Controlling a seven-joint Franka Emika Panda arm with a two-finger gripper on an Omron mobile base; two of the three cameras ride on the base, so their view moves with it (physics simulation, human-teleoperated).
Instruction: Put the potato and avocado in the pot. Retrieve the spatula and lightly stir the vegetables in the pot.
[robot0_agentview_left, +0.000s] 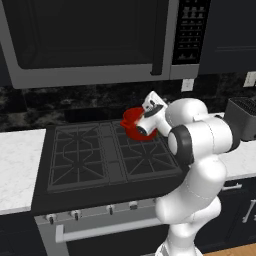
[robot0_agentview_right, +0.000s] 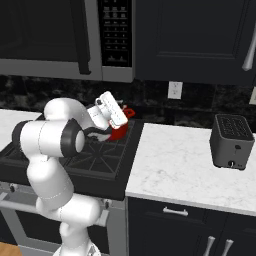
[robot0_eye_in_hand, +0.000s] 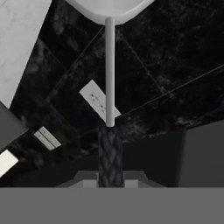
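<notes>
Nearest the cam in the hand view, the claw (robot0_eye_in_hand: 110, 177) was seen clamped on the spatula (robot0_eye_in_hand: 109, 78). Its dark braided grip was pinched btwn the tips. A pale grey shaft ran straight away from the claw to a rounded white head at the top edge.

Further out, in the L base view, the wrist was held over the rear R part of the black stove (robot0_agentview_left: 90, 155). Just behind & under it the red pot (robot0_agentview_left: 129, 121) was seen on the rear R burner, partly hidden by the hand. Pot contents couldn't be made out. In the R base view the same pot (robot0_agentview_right: 120, 132) was seen at the stove's back corner, beside the white marble table (robot0_agentview_right: 190, 165).

On that table, well apart from the pot, a dark toaster (robot0_agentview_right: 231, 141) was seen. Behind everything, a wall outlet (robot0_agentview_right: 174, 90) was set in the dark backsplash, & a microwave (robot0_agentview_left: 85, 40) was hung above the stove.
</notes>
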